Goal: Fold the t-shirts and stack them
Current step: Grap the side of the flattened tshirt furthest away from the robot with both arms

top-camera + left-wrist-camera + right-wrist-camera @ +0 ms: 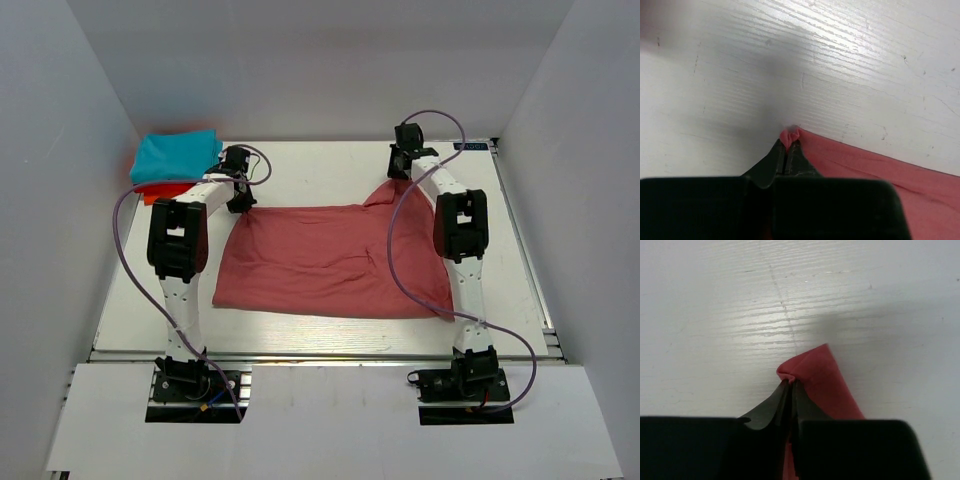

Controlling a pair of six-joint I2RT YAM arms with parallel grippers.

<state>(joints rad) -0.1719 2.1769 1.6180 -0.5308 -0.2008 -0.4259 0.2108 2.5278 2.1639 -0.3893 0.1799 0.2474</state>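
The salmon-pink t-shirt (pixel 330 265) lies spread flat across the middle of the table. My left gripper (pixel 241 203) is at its far left corner, and in the left wrist view the gripper (pixel 790 142) is shut on a small pinch of that pink cloth (pixel 880 170). My right gripper (pixel 397 187) is at the far right corner, where the sleeve peaks up. Its wrist view shows the right gripper (pixel 790 383) shut on a fold of the pink cloth (pixel 820 370). A folded turquoise t-shirt (pixel 178 155) rests on a folded orange-red t-shirt (pixel 160 190) at the far left.
White walls (pixel 80 120) enclose the table on three sides. The white tabletop (pixel 320 175) shows bare behind the shirt. Purple cables (pixel 405 270) loop from each arm, and the right arm's cable crosses the shirt's right part.
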